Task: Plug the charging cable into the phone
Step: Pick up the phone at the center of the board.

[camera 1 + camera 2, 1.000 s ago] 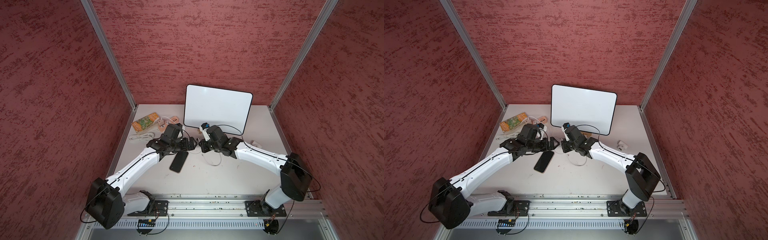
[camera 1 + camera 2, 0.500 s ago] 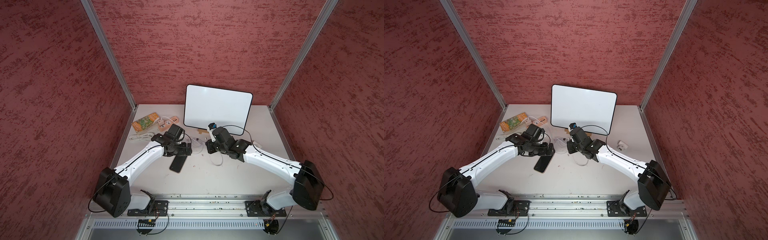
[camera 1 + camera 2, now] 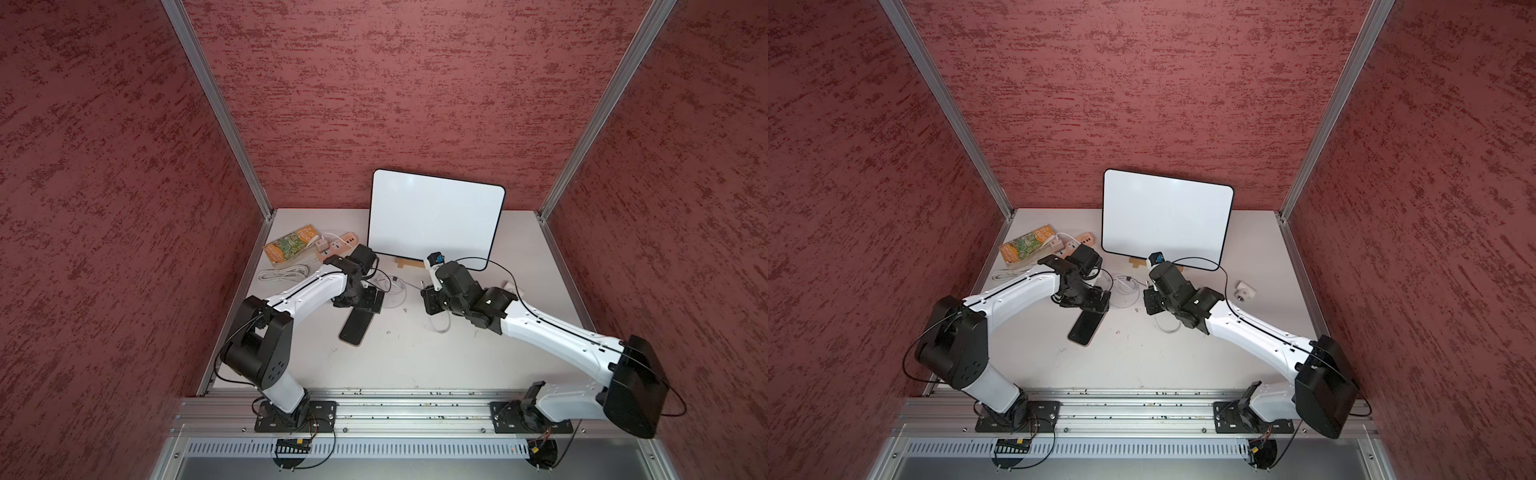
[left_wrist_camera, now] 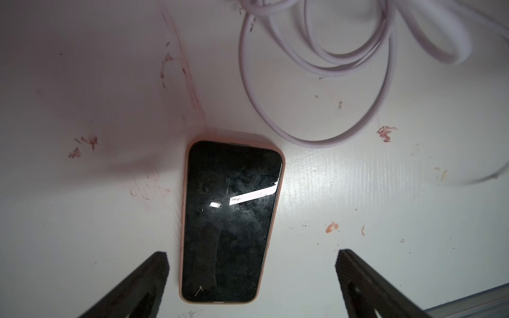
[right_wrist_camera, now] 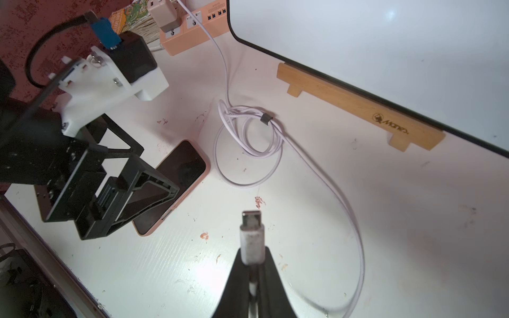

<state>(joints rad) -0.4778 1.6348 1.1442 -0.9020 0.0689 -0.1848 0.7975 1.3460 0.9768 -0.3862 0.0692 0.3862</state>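
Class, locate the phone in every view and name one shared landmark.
In a top view: phone mid-table.
In a top view: phone mid-table too.
Left wrist: phone between fingers of the open left gripper.
Right wrist: phone partly behind the left gripper.
Shared landmark: charging cable coil.

My left arm (image 3: 309, 293) is folded sharply at the elbow. Its white forearm reaches inward and the wrist is bent over, so the left claw (image 4: 252, 257) points straight down with its jaws spread wide. My right arm (image 3: 552, 334) stretches in low from the opposite side, forearm sloping gently, wrist turned toward the middle. The right claw (image 5: 254, 257) is pinched tight on the charging cable (image 5: 252, 236), just behind its plug. The two claws sit near each other but apart.
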